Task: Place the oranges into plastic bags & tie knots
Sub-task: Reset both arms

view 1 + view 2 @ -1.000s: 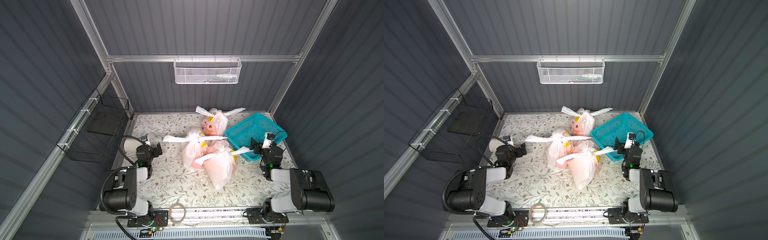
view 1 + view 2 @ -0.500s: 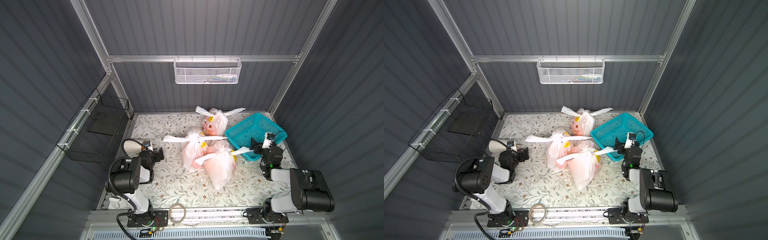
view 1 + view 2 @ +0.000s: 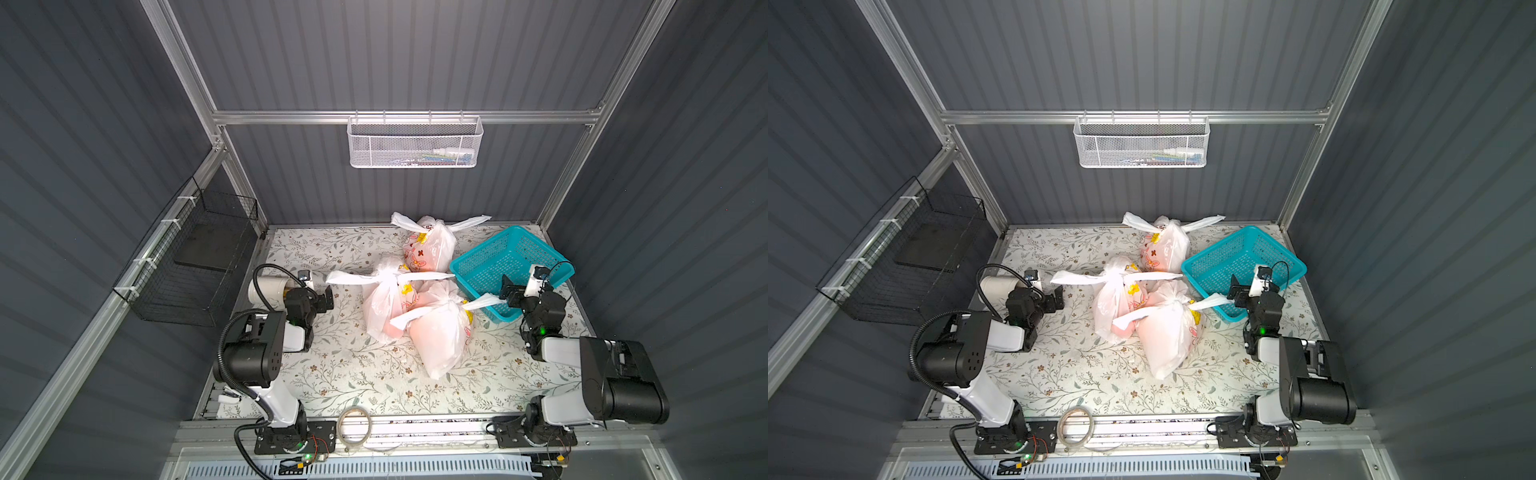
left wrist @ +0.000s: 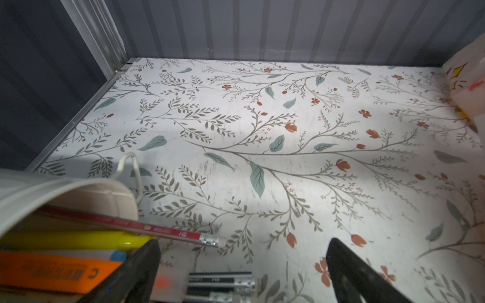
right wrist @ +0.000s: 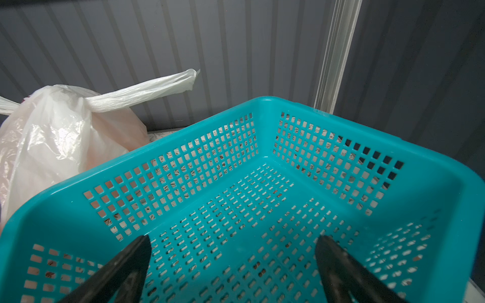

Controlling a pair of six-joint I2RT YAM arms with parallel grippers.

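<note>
- Three thin translucent white plastic bags, printed with cartoon shapes, sit bunched in the middle of the floral-patterned table [image 3: 353,374]: a far bag [image 3: 432,249], a middle bag [image 3: 380,309] and a near bag [image 3: 440,345].
- Each bag is closed by a twisted white knot with its ends sticking out like ears, for example the near bag's knot [image 3: 451,305].
- The oranges [image 3: 392,328] are inside the bags and show only as a peach glow through the plastic.
- What has changed: over the last second the left arm shifted only a little, its elbow swinging forward, away from the near table edge. The right arm and the bags have not moved.
- The left gripper [image 3: 328,299] has its jaws spread wide and holds nothing. It hangs beside a white cup [image 4: 52,189] lying on its side, with pencils and markers spilling out.
- The right gripper [image 5: 233,244] is also spread wide and holds nothing, above the near edge of the teal plastic lattice basket [image 5: 183,141].
- No fruit is in the basket. With all three bags tied, the task looks finished.
- Hard to make out: the oranges cannot be counted, and how tight the knots are cannot be judged.
- The near bag partly hides the middle bag.
- The left wrist view shows only a sliver of one bag at its edge.
</note>
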